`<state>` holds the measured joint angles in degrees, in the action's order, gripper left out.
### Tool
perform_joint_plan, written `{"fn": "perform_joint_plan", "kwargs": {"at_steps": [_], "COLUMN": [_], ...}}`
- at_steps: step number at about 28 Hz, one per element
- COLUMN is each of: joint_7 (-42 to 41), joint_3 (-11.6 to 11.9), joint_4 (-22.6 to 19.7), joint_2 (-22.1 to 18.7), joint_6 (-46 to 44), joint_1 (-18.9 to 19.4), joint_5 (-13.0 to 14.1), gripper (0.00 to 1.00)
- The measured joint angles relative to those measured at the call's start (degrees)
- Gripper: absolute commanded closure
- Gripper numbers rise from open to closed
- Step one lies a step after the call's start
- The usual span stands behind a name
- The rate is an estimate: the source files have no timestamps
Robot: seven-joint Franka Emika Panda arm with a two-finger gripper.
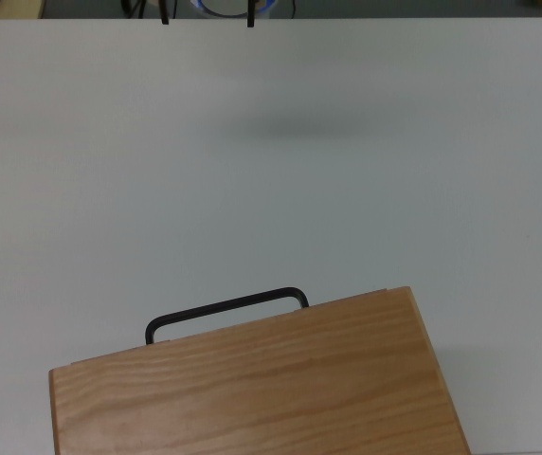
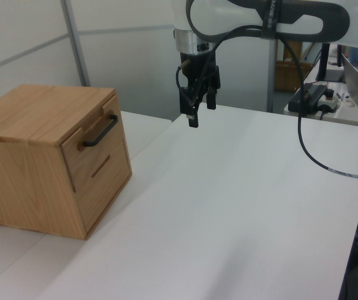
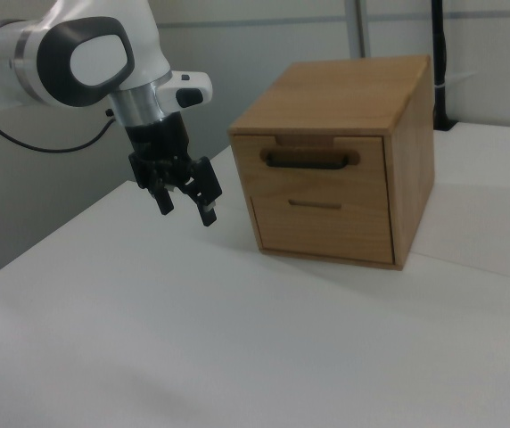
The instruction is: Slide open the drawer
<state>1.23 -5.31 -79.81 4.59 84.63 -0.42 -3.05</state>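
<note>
Drawer (image 3: pixel 313 174): closed, flush in cabinet (image 3: pixel 344 98). Gripper (image 3: pixel 185 204): fingers spread, empty, well apart. Advice: align fingers across handle (image 3: pixel 309 161), close, pull straight outward.

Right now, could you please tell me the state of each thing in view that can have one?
Drawer: fully shut, front flush with the cabinet face.
Black handle: free, nothing gripping it.
Hand: open, empty, hanging above the table, apart from the cabinet.
Wooden cabinet: upright on the white table, nothing on its top.
</note>
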Motion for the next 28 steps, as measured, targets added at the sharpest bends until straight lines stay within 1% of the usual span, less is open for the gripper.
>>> {"fn": "perform_joint_plan", "kwargs": {"at_steps": [16, 19, 22, 26, 28], "joint_7": [0.0, 0.0, 0.0, 0.0, 0.0], "joint_3": [-0.2, -0.1, -0.1, -0.1, -0.1], "joint_4": [0.0, 0.0, 0.0, -0.1, -1.4], "joint_2": [0.0, 0.0, -0.2, -1.4, -3.2], "joint_6": [0.0, 0.0, 0.0, 0.0, -0.1], "joint_1": [0.2, 0.1, 0.1, 0.0, 0.0], "joint_5": [-0.6, -0.9, -1.9, -3.1, -3.3], "gripper": [0.00, 0.00, 0.00, 0.00, 0.00]}}
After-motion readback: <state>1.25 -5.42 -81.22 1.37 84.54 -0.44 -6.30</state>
